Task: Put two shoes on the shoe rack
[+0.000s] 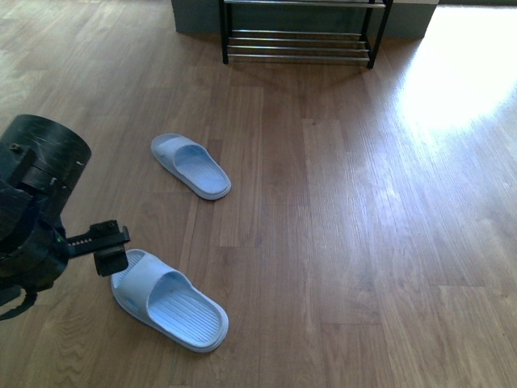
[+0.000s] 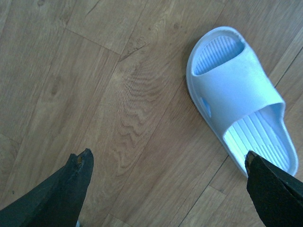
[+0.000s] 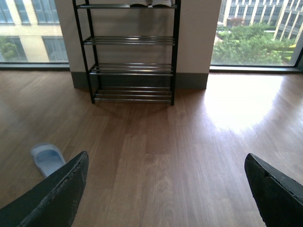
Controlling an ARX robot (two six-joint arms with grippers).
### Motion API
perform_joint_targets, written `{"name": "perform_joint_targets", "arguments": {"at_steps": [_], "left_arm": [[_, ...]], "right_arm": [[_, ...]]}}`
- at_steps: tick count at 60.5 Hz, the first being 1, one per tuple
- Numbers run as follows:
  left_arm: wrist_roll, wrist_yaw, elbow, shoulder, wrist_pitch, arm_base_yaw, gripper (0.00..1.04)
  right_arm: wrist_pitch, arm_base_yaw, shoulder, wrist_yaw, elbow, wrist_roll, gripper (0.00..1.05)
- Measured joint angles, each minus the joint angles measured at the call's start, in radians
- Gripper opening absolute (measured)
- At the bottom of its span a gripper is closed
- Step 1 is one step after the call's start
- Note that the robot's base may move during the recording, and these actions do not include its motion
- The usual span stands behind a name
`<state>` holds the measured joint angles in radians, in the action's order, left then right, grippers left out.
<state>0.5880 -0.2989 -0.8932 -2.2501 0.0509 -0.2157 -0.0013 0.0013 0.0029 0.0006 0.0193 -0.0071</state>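
Nearest, at 8 o'clock in the front view: left tool [image 1: 111,249], fingers spread wide apart, holding nothing. Hovers by the toe end of the near slide [image 1: 166,301]; cannot tell whether touching. From the left wrist, straddles mostly floor [image 2: 118,94], with only one fingertip [image 2: 270,189] over the heel end, so not yet centred on the work.

Not sneakers but pale blue moulded slides, both flat on the floor, soles down. Near slide at 7 o'clock, toe toward 10 o'clock; far slide [image 1: 190,166] at 10 o'clock, well apart from the first and well short of the rack.

Looks light, one-piece foam or rubber: springy rather than stiff, smooth-skinned, likely a bit slick, in no way fragile. Probably bends and droops if pinched by the heel alone. Best hold, by this reading: across the broad strap [image 2: 236,90], one finger under the arch, one on top; failing that, across the thick sole sides just beside the strap. Needs a firm but not crushing squeeze, being soft enough to give.

Shoe rack [image 1: 299,47] at 12 o'clock, against the wall [image 3: 194,38], black frame with tiers of thin chrome bars; something pale [image 3: 150,3] on the top tier in the right wrist view, too little visible to name.

Right tool [image 3: 166,158] absent from the front view; from its own wrist, fingers wide apart, empty, aimed at the rack across the wood floor.
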Motion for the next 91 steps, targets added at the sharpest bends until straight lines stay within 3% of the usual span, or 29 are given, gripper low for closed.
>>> {"name": "perform_joint_targets", "arguments": {"at_steps": [14,26,49,60,91], "left_arm": [[-0.012,0.044,-0.182,-0.198,-0.077,-0.001,0.95],[-0.069,0.172,-0.357,-0.389,-0.114,-0.024,0.95],[-0.140,0.159,-0.577,-0.599,-0.180,-0.040,0.95],[-0.200,0.072,-0.612,-0.651,-0.160,-0.052,0.95],[-0.273,-0.026,-0.610,-0.675,-0.126,-0.025,0.22]], "right_arm": [[0.000,0.000,0.000,0.000,0.000,0.000,0.96],[0.000,0.000,0.000,0.000,0.000,0.000,0.96],[0.000,0.000,0.000,0.000,0.000,0.000,0.96],[0.000,0.000,0.000,0.000,0.000,0.000,0.96],[0.000,0.000,0.000,0.000,0.000,0.000,0.96]]}}
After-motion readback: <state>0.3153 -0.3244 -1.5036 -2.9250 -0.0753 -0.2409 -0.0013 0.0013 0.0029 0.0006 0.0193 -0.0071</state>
